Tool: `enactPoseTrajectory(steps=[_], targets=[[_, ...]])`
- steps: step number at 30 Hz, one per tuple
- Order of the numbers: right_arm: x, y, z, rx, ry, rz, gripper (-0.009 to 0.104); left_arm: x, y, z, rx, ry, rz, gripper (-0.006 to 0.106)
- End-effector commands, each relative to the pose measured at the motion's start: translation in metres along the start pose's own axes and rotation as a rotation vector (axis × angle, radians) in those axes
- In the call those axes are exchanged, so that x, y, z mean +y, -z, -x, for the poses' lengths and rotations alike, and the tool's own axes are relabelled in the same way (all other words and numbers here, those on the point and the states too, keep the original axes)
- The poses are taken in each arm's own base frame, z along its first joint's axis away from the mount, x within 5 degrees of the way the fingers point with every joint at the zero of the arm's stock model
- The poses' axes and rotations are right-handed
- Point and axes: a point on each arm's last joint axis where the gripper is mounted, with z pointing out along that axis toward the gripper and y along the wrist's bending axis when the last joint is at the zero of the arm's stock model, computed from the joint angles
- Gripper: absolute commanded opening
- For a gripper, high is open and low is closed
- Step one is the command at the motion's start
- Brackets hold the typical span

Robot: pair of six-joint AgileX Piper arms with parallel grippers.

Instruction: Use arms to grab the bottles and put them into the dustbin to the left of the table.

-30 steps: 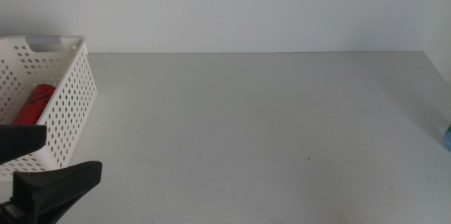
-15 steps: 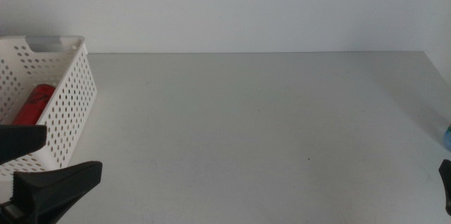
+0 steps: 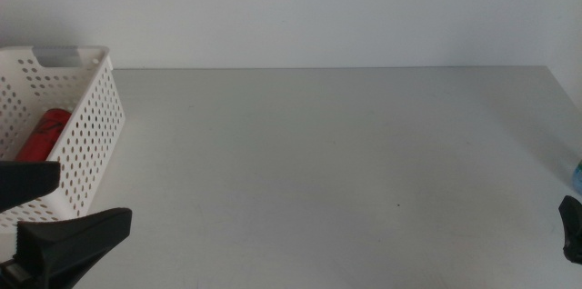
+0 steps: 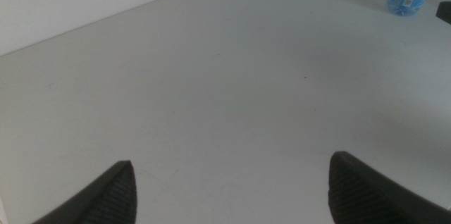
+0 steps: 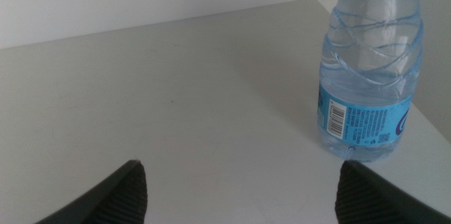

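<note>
Upright, the water bottle (image 5: 370, 76) stands ahead of the right gripper (image 5: 239, 189), fingers wide, empty

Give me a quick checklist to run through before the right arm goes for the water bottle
1. Right gripper open: ok, its jaws stand wide apart with nothing between them.
2. Water bottle upright on the table: ok.
3. Bottle centred between the right jaws: not ok, it stands off toward one jaw.
4. Left gripper out of the way: ok, open and waiting beside the dustbin, far from the bottle.
5. Room in the dustbin: ok, only a red can shows inside.
6. Bottle capped: cannot tell, its top is cut off.
</note>
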Motion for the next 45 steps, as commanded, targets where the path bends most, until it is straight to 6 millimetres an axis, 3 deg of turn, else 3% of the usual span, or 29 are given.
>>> enactPoseTrajectory(steps=[1, 11, 28, 37, 45], targets=[[0.0, -0.004, 0.009, -0.113, 0.012, 0.011, 0.094, -0.002, 0.004, 0.014, -0.097, 0.008, -0.014, 0.092], [-0.003, -0.018, -0.001, -0.123, 0.022, -0.012, 0.094, -0.002, 0.004, 0.014, -0.097, 0.008, -0.014, 0.092], [-0.018, -0.029, 0.011, -0.2, 0.183, -0.196, 0.094, -0.002, 0.004, 0.014, -0.097, 0.008, -0.014, 0.092], [-0.021, -0.044, 0.025, -0.256, 0.229, -0.248, 0.094, -0.002, 0.004, 0.014, -0.097, 0.008, -0.014, 0.092], [-0.026, -0.068, 0.023, -0.228, 0.211, -0.303, 0.094, -0.002, 0.004, 0.014, -0.097, 0.008, -0.014, 0.092]])
